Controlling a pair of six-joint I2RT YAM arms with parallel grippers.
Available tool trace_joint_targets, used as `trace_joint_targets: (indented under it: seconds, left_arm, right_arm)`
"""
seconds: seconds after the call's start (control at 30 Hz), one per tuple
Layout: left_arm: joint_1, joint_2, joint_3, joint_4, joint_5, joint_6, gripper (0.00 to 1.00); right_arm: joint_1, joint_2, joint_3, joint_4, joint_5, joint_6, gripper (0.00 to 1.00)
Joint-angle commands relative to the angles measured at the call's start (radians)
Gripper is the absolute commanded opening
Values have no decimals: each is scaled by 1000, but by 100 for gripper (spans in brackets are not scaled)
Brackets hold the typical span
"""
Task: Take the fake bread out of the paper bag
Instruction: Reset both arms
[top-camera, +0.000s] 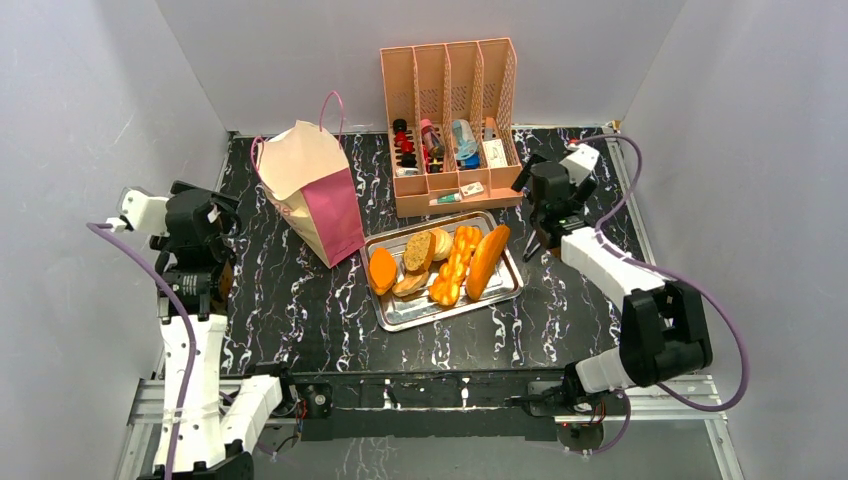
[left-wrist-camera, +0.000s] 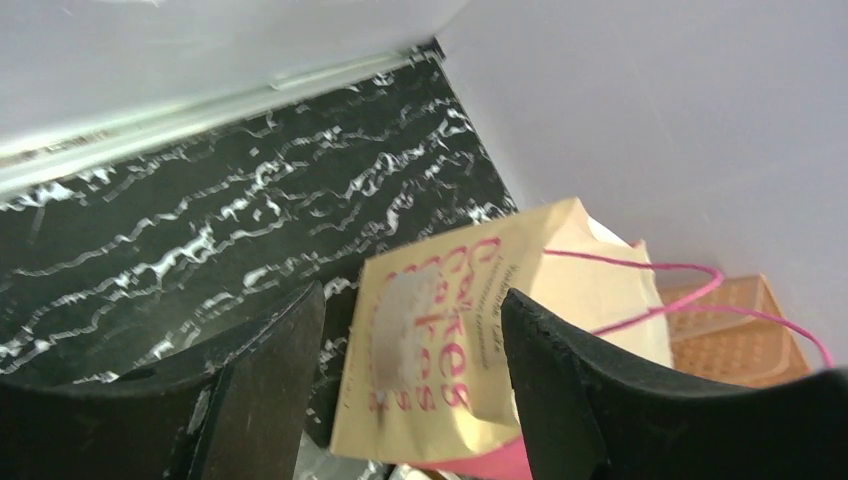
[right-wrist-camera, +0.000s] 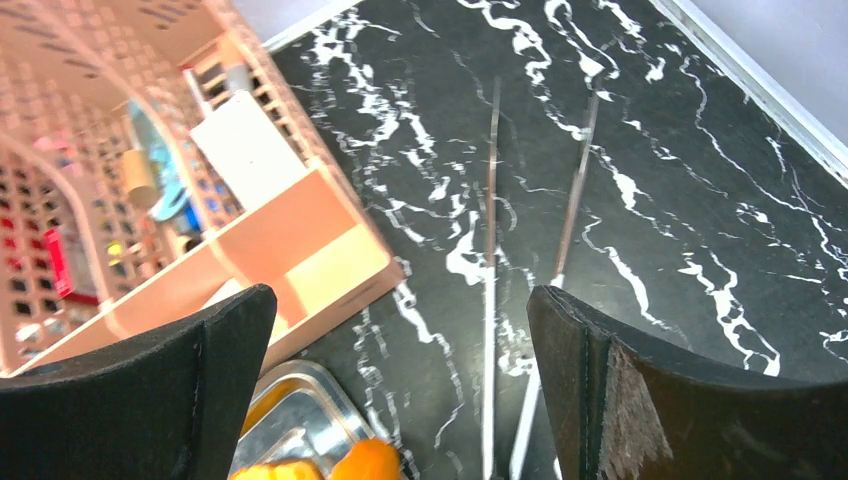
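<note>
The paper bag (top-camera: 315, 190), cream with a magenta side panel and pink cord handles, stands at the back left; it also shows in the left wrist view (left-wrist-camera: 470, 330) with its red lettering. Several fake breads (top-camera: 440, 262) lie on a metal tray (top-camera: 495, 295) right of the bag. The bag's inside is hidden. My left gripper (top-camera: 215, 215) is open and empty, well left of the bag; its fingers (left-wrist-camera: 265, 370) frame the bag. My right gripper (top-camera: 545, 225) is open and empty, just right of the tray; a bread tip (right-wrist-camera: 370, 460) shows low between its jaws.
A peach slotted organizer (top-camera: 450, 125) with small items stands behind the tray, also in the right wrist view (right-wrist-camera: 150, 200). Two thin metal sticks (right-wrist-camera: 490, 300) lie on the black marbled table under my right gripper. Grey walls close in left, back and right.
</note>
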Motion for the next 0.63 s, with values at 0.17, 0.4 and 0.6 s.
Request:
trace_joint_targets:
  seconds: [0.17, 0.4, 0.6]
  left_arm:
    - [-12, -49, -253, 293, -185, 319, 63]
    - [-13, -60, -379, 373, -158, 337, 63]
    - [-14, -65, -391, 378, -153, 333, 63]
  right_arm:
    - [188, -76, 0, -80, 279, 58, 98]
    - [221, -105, -35, -110, 357, 62, 98]
    - [227, -114, -61, -97, 366, 35, 98]
